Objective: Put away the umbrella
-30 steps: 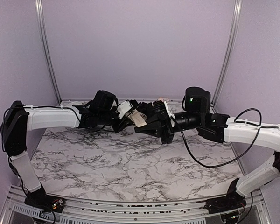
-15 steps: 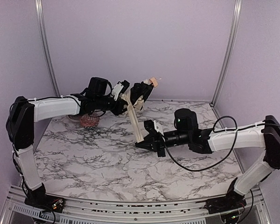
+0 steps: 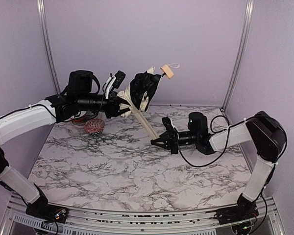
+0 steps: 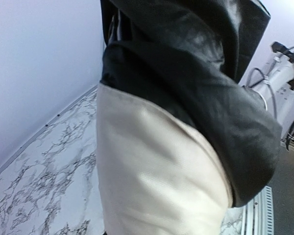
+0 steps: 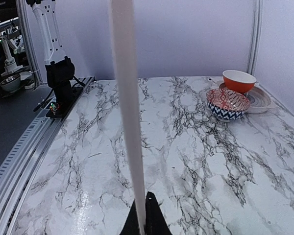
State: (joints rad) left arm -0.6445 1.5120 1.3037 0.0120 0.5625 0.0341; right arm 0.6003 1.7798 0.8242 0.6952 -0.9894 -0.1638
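Note:
The umbrella [image 3: 143, 89], folded with cream fabric and black underside showing, hangs in the air at the back, its tan knob handle [image 3: 166, 72] pointing up and right. My left gripper [image 3: 118, 100] is shut on the bundle from the left; in the left wrist view the umbrella [image 4: 157, 161] fills the picture and hides the fingers. A long cream strap [image 3: 146, 125] runs down from the bundle to my right gripper [image 3: 158, 142], which is shut on its end well above the table. In the right wrist view the strap [image 5: 127, 98] rises taut from my right gripper [image 5: 143, 224].
A red patterned bowl [image 3: 94, 126] sits on the marble table [image 3: 137, 171] under the left arm. The right wrist view shows the patterned bowl [image 5: 227, 104], an orange bowl [image 5: 239, 80] and a white plate [image 5: 260, 100] by the wall. Purple walls close the back and sides.
The grippers, close together a second ago, have drawn apart. My left gripper lifted the umbrella up and to the left; my right gripper went down to the right, stretching the strap out.

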